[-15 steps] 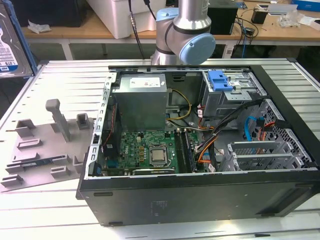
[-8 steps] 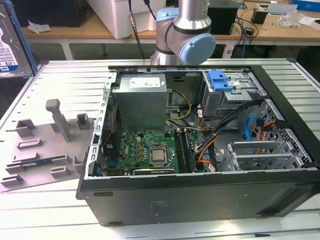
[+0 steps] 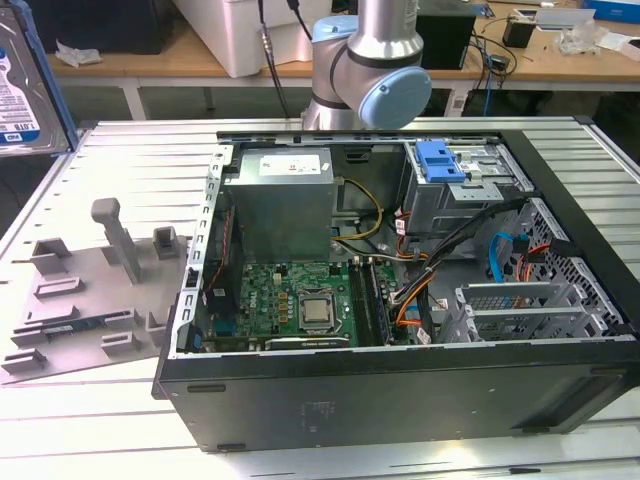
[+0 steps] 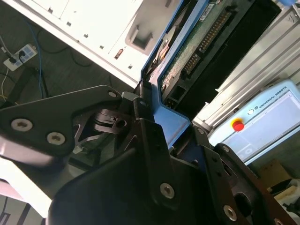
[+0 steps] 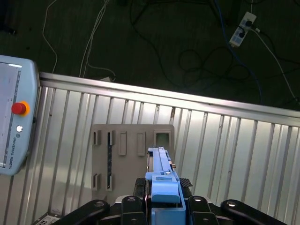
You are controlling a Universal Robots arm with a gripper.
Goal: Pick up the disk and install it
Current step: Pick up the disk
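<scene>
Tabletop [image 3: 130, 150] of ribbed metal carries an open computer case [image 3: 400, 390] lying on its side, with the motherboard and a grey power supply box [image 3: 280, 200] exposed. A blue bracket [image 3: 440, 160] sits in the drive bay at the far corner. The arm [image 3: 370, 60] rises behind the case. A grey fixture plate [image 3: 90, 300] lies beside the case on the exterior view's left.

The disk [image 3: 20, 90] shows at the exterior view's upper left edge, lifted clear of the table, label facing the camera. In the first wrist view it hangs over the plate. In the second wrist view the gripper [image 4: 168, 119] is clamped on the disk's blue carrier rail, circuit board side visible.
</scene>
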